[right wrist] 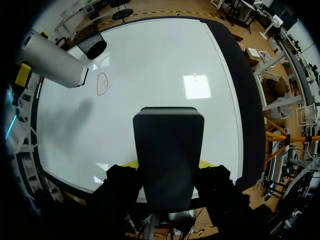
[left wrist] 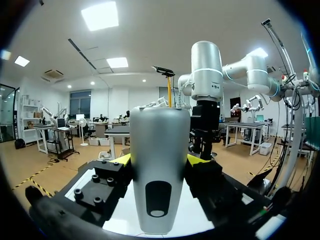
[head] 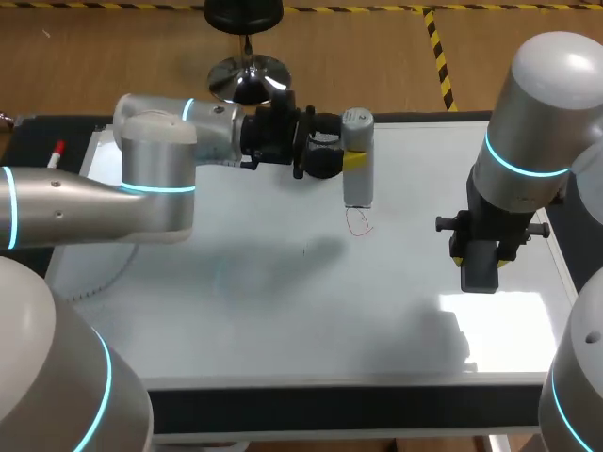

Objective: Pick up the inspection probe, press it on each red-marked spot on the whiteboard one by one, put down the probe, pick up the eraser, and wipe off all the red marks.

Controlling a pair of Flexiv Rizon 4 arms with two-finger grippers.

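Holding the probe upright in the left gripper, yellow tips closed on both sides, near the far edge of the whiteboard, just beside the red mark. Clamping the eraser in the right gripper above the right edge. Probably still moving sideways. Next: centre over the mark, then press straight down.
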